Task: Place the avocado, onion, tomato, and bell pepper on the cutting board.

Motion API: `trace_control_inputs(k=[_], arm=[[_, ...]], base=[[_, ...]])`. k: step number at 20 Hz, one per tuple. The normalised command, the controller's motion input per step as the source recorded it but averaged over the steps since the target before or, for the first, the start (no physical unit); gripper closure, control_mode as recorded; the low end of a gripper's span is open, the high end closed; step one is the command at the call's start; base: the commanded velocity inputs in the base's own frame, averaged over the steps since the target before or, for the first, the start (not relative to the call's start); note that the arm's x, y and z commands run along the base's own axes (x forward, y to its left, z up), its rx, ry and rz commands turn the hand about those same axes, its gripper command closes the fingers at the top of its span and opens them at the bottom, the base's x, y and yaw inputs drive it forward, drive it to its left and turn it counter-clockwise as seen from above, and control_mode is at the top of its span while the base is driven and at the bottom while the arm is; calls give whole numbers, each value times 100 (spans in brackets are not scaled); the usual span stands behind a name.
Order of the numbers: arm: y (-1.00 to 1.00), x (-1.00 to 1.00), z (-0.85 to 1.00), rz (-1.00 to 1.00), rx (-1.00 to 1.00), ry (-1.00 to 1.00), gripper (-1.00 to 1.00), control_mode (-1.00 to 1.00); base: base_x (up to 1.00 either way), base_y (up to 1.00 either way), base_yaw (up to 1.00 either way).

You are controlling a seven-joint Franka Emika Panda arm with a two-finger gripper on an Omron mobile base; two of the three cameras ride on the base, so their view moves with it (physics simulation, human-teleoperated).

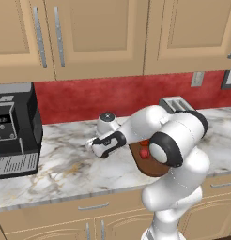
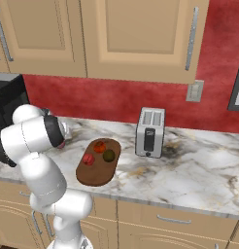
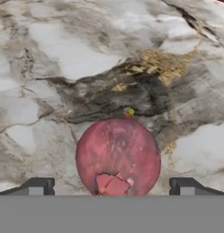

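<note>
The gripper is held spread wide, the onion lying on the bench between its fingertips. Farther along, the cutting board carries the avocado and two red items.

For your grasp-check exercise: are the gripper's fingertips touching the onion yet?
Apart. In the hand view both fingertips stand clear of the onion, with bare counter showing between.
</note>
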Motion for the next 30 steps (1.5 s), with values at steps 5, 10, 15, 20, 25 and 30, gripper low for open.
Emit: trace_control_inputs(k=[5,10,15,20,25,30], arm=[[5,25,-22,0,0,4,-100,-100],[3,23,-22,0,0,3,-100,-100],[3,15,-20,0,0,3,100,-100],[0,-4,-2,0,0,0,100,-100],[-2,-36,36,0,0,-7,100,-100],[0,-62,62,0,0,-14,100,-100]], base=[[0,0,0],[0,0,0],[0,0,0],[0,0,0],[0,0,0],[0,0,0]])
